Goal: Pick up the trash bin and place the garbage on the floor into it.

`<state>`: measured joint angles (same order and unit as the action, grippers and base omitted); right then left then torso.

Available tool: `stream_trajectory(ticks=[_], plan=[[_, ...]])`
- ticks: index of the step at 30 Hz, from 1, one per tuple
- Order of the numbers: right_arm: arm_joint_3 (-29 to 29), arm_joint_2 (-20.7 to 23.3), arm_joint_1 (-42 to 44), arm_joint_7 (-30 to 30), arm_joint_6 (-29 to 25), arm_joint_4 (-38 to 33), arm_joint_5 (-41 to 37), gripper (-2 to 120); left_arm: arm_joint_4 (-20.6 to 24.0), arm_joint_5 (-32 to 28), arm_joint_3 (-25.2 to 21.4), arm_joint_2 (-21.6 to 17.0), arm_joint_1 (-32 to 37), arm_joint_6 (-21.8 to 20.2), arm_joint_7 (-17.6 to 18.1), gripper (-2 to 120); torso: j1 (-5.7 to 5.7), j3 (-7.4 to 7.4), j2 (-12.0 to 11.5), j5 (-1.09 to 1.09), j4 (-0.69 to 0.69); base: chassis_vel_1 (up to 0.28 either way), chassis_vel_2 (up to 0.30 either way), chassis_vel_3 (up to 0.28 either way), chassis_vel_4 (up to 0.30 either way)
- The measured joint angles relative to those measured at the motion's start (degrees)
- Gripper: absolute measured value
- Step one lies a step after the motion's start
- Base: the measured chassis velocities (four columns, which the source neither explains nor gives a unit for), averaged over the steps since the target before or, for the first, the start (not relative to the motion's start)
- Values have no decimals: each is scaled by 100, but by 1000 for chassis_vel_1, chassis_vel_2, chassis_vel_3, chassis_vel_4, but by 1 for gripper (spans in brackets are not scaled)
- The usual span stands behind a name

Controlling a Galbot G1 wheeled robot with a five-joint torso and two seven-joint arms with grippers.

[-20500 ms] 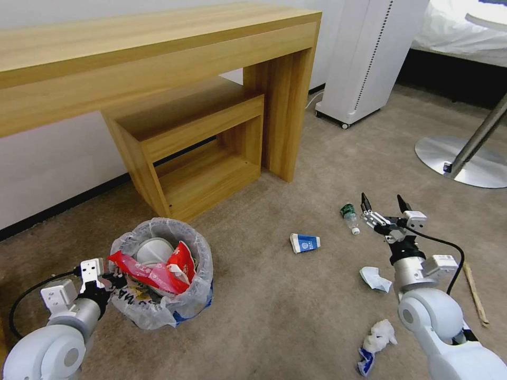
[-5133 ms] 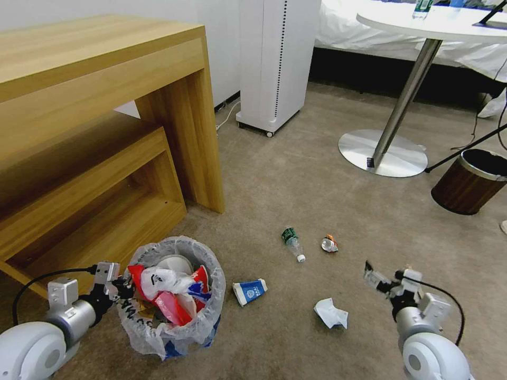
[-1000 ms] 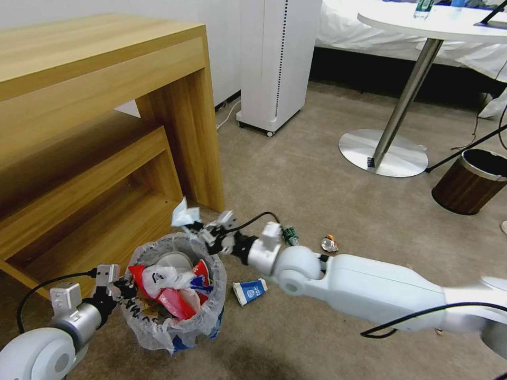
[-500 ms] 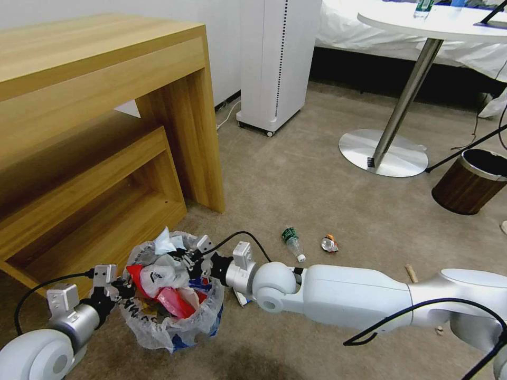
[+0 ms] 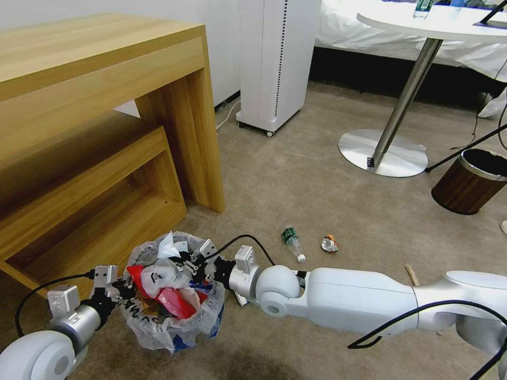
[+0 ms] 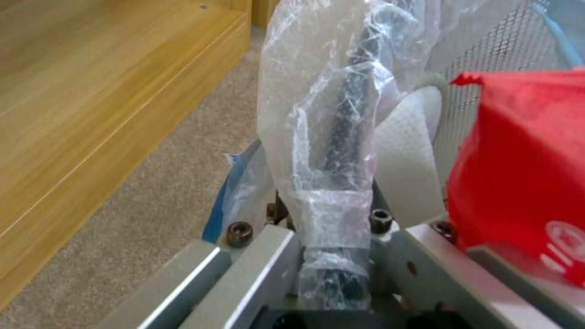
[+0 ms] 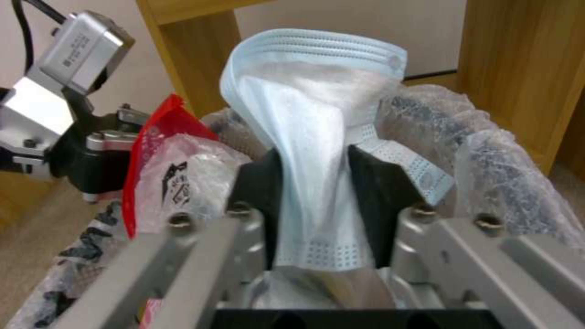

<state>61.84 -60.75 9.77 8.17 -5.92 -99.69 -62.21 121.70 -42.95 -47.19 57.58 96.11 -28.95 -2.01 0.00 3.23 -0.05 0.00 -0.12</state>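
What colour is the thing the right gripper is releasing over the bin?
Pale blue and white, a face mask; clearest in the right wrist view.

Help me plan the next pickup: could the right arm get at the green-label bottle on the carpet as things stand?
Probably not straight away: the right gripper is over the trash bin, opening to release a face mask. Once emptied, likely yes; the green-label bottle lies on open carpet beside that arm.

Bin (image 5: 158, 327) has a clear-white crinkly liner with a blue patch low down, stuffed with red wrappers (image 5: 171, 301). Mask (image 7: 311, 137) is pale blue with white lining. Bottle (image 5: 291, 243) has a green label, and the cup (image 5: 329, 244) looks blue-white, I think.
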Motion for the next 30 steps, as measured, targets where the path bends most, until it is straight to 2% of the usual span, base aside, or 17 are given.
stream_trajectory(ticks=[1, 4, 5, 9, 10, 13, 15, 17, 30], plan=[[0, 0, 0, 0, 0, 0, 0, 34, 0, 0, 0, 0, 0, 0, 0, 1, 0, 0, 0, 0, 0, 0, 0, 0, 0], [-1, 27, 7, 7, 1, -69, 6, 48, -2, 10, 12, 15, -4, 5, -1, 1, 0, 0, 0, 0, 0, 0, 0, 0, 0], [-1, 27, 7, 7, 1, -69, 6, 48, -2, 10, 12, 15, -4, 5, -1, 1, 0, 0, 0, 0, 0, 0, 0, 0, 0], [-5, 103, 25, 21, -1, -236, 11, 69, -3, 29, 15, 24, 4, 16, -1, 1, 0, 0, 0, 0, 1, 0, 0, 0, 0], [-5, 103, 25, 21, -1, -236, 11, 69, -3, 29, 15, 24, 4, 16, -1, 1, 0, 0, 0, 0, 1, 0, 0, 0, 0], [-49, 181, 55, 22, -35, -375, 25, 81, -5, 38, 7, 32, 16, 19, -1, 1, 0, 0, 0, 1, 0, 0, 0, 0, 0], [-58, 204, 60, 22, -38, -405, 26, 84, -5, 47, 6, 38, 22, 23, -2, 1, 0, 0, 0, 0, 0, 0, 0, 0, 0], [-89, 279, 91, 18, -67, -486, 57, 96, -5, 79, 6, 62, 35, 27, -3, 1, 0, 0, 0, 0, 1, 0, 0, 0, 0], [-550, 441, 241, -3, -152, -804, 56, 100, -5, 136, 26, 102, 52, 34, -11, 1, 0, 0, 0, 0, 0, 0, 0, 0, 0]])
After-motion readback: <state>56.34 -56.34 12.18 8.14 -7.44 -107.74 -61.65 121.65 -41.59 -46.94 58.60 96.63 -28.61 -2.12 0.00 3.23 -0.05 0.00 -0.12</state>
